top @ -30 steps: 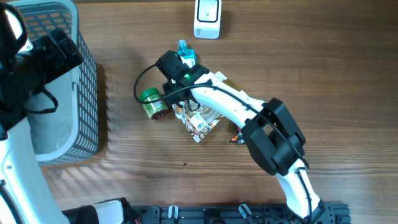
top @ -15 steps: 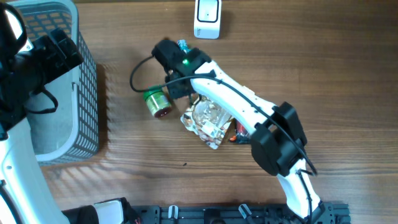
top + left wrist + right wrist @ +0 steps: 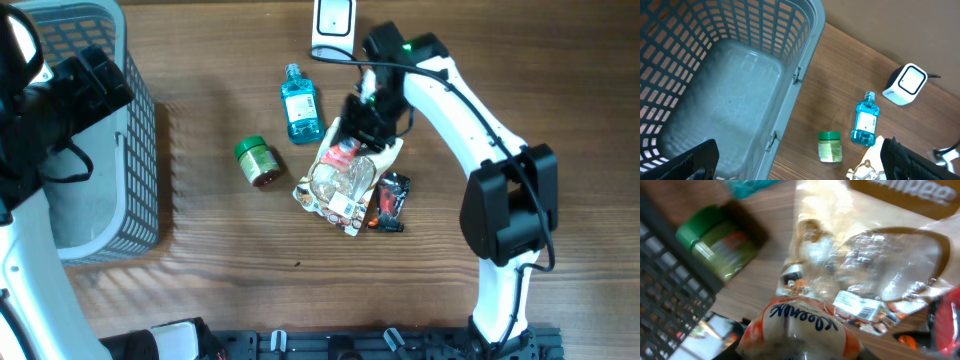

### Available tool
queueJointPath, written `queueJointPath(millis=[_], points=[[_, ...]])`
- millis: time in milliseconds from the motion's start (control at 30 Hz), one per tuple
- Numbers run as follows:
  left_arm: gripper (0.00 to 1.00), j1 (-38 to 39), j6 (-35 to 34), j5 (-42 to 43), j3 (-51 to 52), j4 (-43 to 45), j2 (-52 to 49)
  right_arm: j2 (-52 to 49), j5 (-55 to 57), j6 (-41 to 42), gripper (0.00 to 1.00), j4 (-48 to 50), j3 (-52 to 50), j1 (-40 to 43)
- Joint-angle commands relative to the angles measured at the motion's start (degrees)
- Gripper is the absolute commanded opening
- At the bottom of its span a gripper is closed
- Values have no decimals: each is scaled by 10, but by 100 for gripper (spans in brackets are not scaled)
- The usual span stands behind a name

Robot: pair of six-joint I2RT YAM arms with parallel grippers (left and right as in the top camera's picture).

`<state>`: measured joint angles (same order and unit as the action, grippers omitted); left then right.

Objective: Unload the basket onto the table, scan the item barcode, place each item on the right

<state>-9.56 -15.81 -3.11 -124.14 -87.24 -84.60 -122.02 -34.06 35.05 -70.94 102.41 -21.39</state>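
My right gripper (image 3: 362,122) hangs over the upper end of the pile, just below the white barcode scanner (image 3: 333,25). It is shut on a white-and-orange packet with blue lettering (image 3: 800,330), which shows red and white under the fingers from above (image 3: 344,153). Below it lies a clear snack bag (image 3: 345,188) with a barcode label (image 3: 856,305). A blue bottle (image 3: 299,102) and a green-lidded jar (image 3: 256,162) lie to the left. My left gripper (image 3: 800,164) is open over the grey basket (image 3: 730,100), holding nothing.
The grey basket (image 3: 140,150) fills the table's left side, with my left arm above it. A dark red-and-black packet (image 3: 390,200) lies right of the clear bag. The scanner (image 3: 905,84) stands at the far edge of the table.
My right arm has swung from the left, near the jar and bottle, to the right and up toward the scanner, carrying the white-and-orange packet. The blue bottle is now uncovered. The left arm has not moved.
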Motion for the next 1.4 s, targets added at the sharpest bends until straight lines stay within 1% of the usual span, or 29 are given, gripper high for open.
queueJointPath(millis=[0,33,67,100,133,200,233,400,433,500,533,567,633,700,767,800,833,900,933,967,1033,1100,1367], points=[[100,-5,-1,3,-5,1,-3,3,-31,47,34,43,-93,11],[100,-5,-1,3,-5,1,-3,3,-26,55,31,59,-115,13],[100,-5,-1,3,-5,1,-3,3,-22,57,31,66,-127,13],[100,-5,-1,3,-5,1,-3,3,-18,57,35,74,-135,13],[100,-5,-1,3,-5,1,-3,3,-4,56,46,81,-137,13],[100,-5,-1,3,-5,1,-3,4,23,41,63,98,-130,13],[100,-5,-1,3,-5,1,-3,4,38,24,100,99,-119,14],[100,-5,-1,3,-5,1,-3,5,140,-7,100,47,-26,16],[100,-5,-1,3,-5,1,-3,6,177,-41,100,14,21,19],[100,-5,-1,3,-5,1,-3,7,209,-191,100,-27,85,19],[100,-5,-1,3,-5,1,-3,7,220,-250,100,-44,104,19],[100,-5,-1,3,-5,1,-3,7,242,-336,100,-67,124,18],[100,-5,-1,3,-5,1,-3,8,299,-429,100,-75,132,16],[100,-5,-1,3,-5,1,-3,6,289,-483,100,-76,124,16],[100,-5,-1,3,-5,1,-3,6,223,-520,100,-90,116,16],[100,-5,-1,3,-5,1,-3,6,211,-529,100,-99,115,16],[100,-5,-1,3,-5,1,-3,6,233,-494,100,-96,115,16],[100,-5,-1,3,-5,1,-3,6,327,-402,100,-80,115,16],[100,-5,-1,3,-5,1,-3,6,335,-395,100,-93,115,16],[100,-5,-1,3,-5,1,-3,6,315,-422,100,-104,115,16],[100,-5,-1,3,-5,1,-3,6,234,-534,100,-126,115,10],[100,-5,-1,3,-5,1,-3,8,207,-608,100,-123,115,-7],[100,-5,-1,3,-5,1,-3,8,192,-693,100,-122,105,-83]])
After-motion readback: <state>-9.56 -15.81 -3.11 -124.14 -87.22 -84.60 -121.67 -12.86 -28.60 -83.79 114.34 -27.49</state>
